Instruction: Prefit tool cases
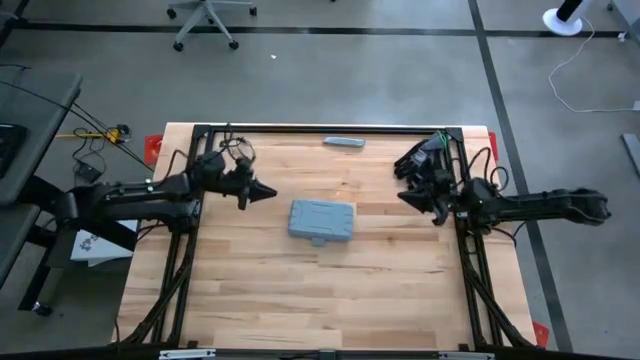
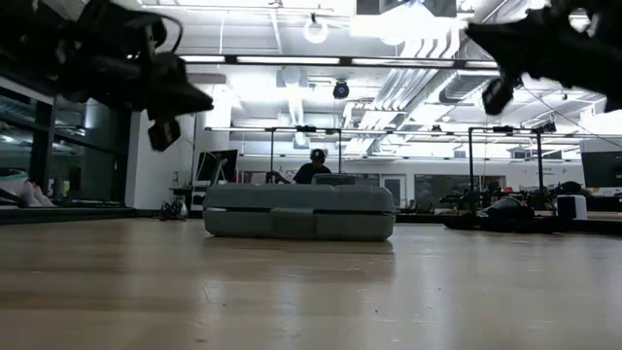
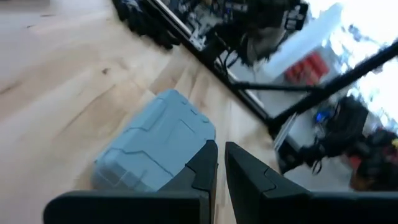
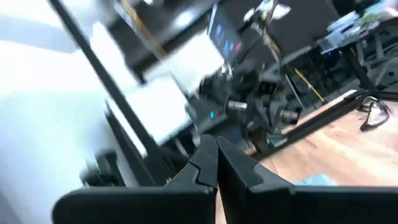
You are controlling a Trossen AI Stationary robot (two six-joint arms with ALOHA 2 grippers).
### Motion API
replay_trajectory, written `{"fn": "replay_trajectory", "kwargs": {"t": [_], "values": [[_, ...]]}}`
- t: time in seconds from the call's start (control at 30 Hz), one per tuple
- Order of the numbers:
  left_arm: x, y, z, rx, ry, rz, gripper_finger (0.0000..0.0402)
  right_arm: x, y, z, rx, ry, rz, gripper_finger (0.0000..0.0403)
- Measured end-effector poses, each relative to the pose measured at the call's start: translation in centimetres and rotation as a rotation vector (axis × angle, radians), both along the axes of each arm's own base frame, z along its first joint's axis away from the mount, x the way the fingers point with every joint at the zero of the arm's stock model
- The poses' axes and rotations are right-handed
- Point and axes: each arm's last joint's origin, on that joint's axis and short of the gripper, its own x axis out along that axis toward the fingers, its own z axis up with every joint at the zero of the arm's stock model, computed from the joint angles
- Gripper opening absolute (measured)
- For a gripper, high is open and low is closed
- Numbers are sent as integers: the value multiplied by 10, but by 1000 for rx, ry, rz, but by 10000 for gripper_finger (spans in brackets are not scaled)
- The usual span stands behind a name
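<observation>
blue-grey tool case (image 1: 322, 221) sits shut and flat at centre frame in the high view, latch tab facing the bottom edge.

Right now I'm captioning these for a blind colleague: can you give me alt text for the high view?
A closed blue-grey tool case lies flat near the middle of a wooden table, seen from straight above. The left gripper points at it from the left without touching it, and the right gripper waits near the right edge by black gloves. A small grey bar lies at the far edge.
</observation>
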Motion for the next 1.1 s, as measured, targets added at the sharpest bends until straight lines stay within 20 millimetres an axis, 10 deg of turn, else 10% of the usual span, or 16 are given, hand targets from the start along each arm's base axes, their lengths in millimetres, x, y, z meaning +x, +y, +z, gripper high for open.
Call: {"fn": "replay_trajectory", "kwargs": {"t": [0.3,1.1], "values": [[-24,-8,-38,-131,-135,152,23,0,-10,-1,63,32,-81,0],[-48,-17,-17,-113,-249,169,23,-34,-22,23,89,-191,-9,0]]}}
